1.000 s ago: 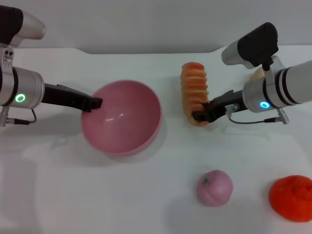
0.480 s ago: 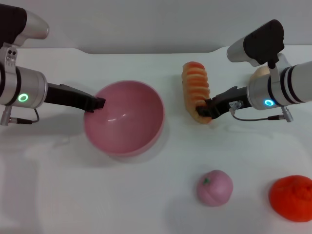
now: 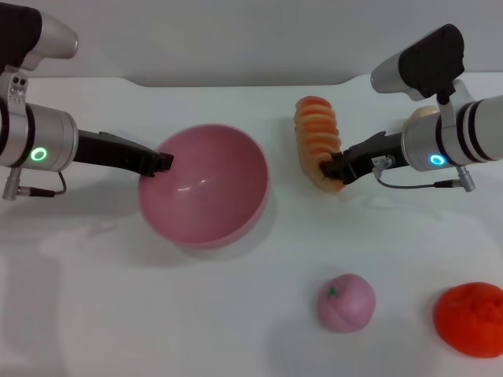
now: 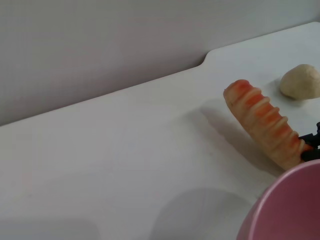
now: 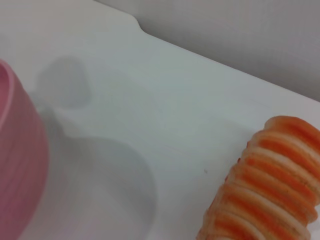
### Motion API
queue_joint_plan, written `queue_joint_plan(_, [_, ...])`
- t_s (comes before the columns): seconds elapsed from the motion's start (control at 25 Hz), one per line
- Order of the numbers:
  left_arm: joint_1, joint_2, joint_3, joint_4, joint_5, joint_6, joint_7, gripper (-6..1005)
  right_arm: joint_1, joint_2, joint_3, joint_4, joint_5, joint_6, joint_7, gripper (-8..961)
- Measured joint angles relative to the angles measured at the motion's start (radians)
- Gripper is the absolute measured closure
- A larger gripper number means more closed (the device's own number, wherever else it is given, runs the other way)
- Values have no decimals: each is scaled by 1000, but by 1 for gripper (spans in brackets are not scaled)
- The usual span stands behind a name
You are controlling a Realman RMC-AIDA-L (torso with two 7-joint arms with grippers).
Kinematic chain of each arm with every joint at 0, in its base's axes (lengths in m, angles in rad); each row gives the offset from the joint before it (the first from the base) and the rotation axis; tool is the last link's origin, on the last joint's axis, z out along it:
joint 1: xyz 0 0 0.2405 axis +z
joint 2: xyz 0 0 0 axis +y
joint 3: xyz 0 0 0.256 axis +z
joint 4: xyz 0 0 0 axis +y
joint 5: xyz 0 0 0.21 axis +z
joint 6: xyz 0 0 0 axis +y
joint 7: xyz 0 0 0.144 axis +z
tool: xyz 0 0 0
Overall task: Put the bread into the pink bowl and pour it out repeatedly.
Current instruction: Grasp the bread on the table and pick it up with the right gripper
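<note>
The pink bowl (image 3: 206,187) is held left of centre above the white table, its opening tipped a little toward me. My left gripper (image 3: 161,162) is shut on its left rim. The bread (image 3: 316,135), striped orange and cream, lies lengthwise to the right of the bowl. Its near end is held in my shut right gripper (image 3: 333,168). In the left wrist view the bread (image 4: 265,127) slants past the bowl's rim (image 4: 287,207). In the right wrist view the bread (image 5: 270,185) is close up, with the bowl's side (image 5: 20,165) farther off.
A small pink peach-like ball (image 3: 346,302) and an orange fruit (image 3: 470,318) lie near the front right. A beige lump (image 3: 420,116) sits behind my right arm, and the left wrist view shows the lump (image 4: 300,81) too. The table's back edge runs along the wall.
My left gripper has carried the bowl slightly to the right. My right gripper has shifted a little right and back with the bread's near end in it.
</note>
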Motion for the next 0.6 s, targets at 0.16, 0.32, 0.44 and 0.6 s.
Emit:
queue_joint_plan(0.16, [-1,0,0,0,0,0,0,966,0,0,0,-1,0,0,0,757])
queue_joint_plan(0.32, [-3,-1,0,0,0,0,0,966,0,0,0,-1,1,1,0,784])
queue_joint_plan(0.44, [-4,-1,0,0,0,-1,0,966,-1,0,0,-2,2,1,0,798])
queue_joint_plan(0.6, [-4,-1,3,0,0,-2,0,966,-10,1,0,-13,2,1,0,808])
